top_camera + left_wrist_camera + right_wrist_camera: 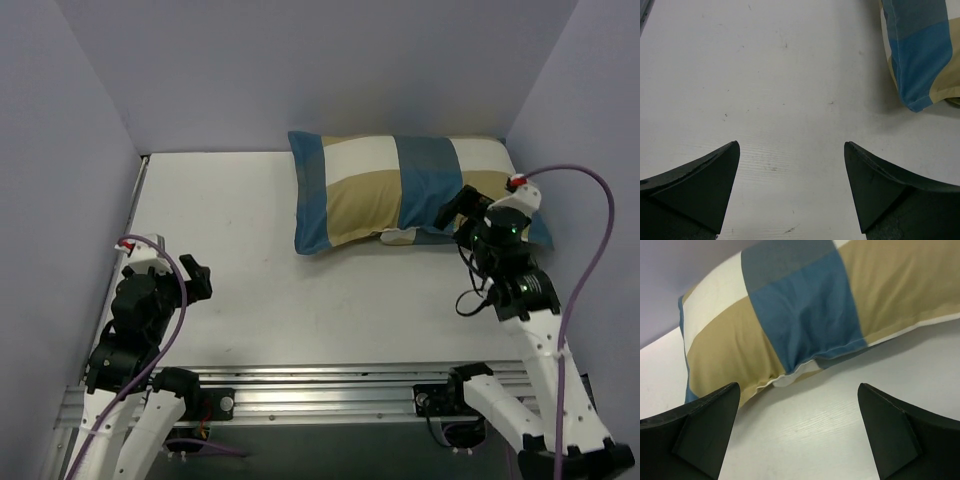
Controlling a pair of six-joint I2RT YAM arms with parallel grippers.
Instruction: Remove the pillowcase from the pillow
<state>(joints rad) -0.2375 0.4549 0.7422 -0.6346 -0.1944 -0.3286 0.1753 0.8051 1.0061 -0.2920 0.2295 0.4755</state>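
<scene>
The pillowcase (390, 190), checked in teal-blue, tan and white, covers the pillow and lies at the back right of the white table (250, 290). The pillow is almost wholly hidden inside it. A sliver of white (790, 378) shows at a gap in the near edge. My right gripper (455, 215) is open and empty, just in front of the case's near edge at a blue block (805, 305), above bare table (798, 390). My left gripper (198, 278) is open and empty over bare table (791, 145), far left of the case, whose blue corner (920, 55) shows in its view.
Lilac walls close in the table on the left, back and right; the pillow's right end lies against the right wall. A metal rail (330, 385) runs along the near edge. A purple cable (590, 230) loops beside the right arm.
</scene>
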